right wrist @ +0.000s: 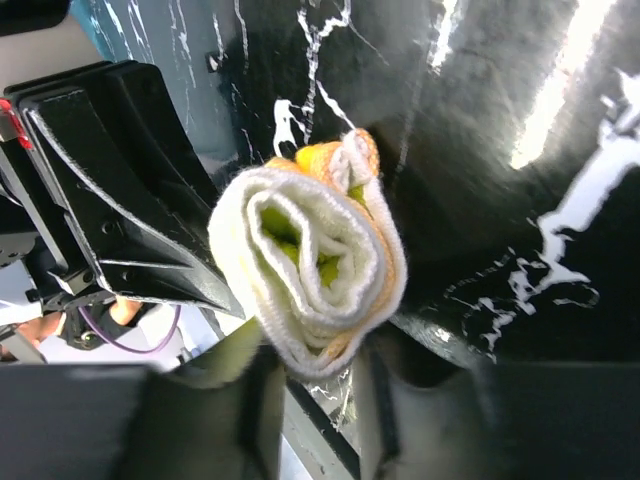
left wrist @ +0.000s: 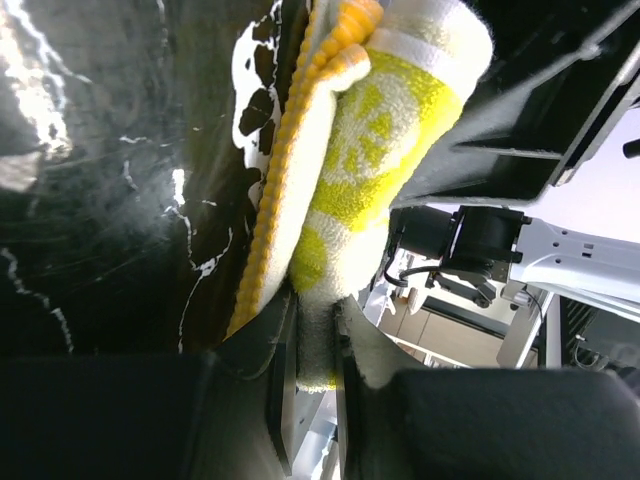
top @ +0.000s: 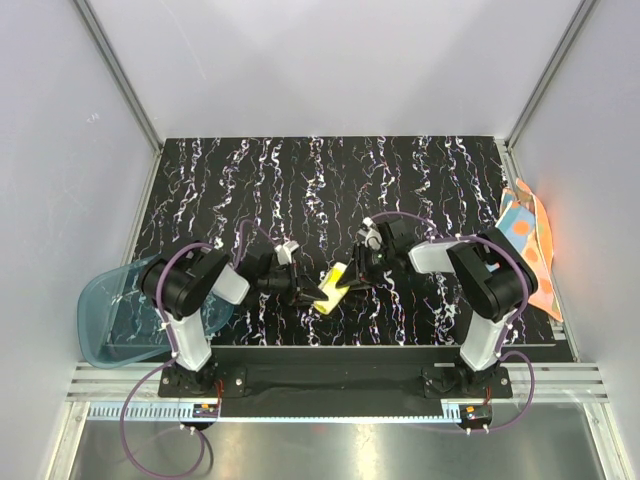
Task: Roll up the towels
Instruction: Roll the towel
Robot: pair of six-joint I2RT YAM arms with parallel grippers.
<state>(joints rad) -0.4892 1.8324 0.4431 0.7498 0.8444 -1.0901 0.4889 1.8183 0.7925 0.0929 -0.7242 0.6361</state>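
Note:
The yellow towel (top: 333, 287) is a short roll lying on the black marbled mat (top: 300, 180) between my two grippers. My left gripper (top: 308, 293) is shut on a fold at one end of it (left wrist: 318, 330); the roll (left wrist: 380, 150) stretches away from the jaws. My right gripper (top: 352, 281) is closing on the other end: the spiral end of the roll (right wrist: 310, 270) sits with its lower part between the fingers (right wrist: 262, 400). The orange towel with light blue patches (top: 530, 245) lies crumpled at the mat's far right edge, untouched.
A translucent blue plastic tray (top: 110, 310) stands at the left, beside the left arm's base. White walls close in the mat on three sides. The arm bases and a metal rail run along the near edge.

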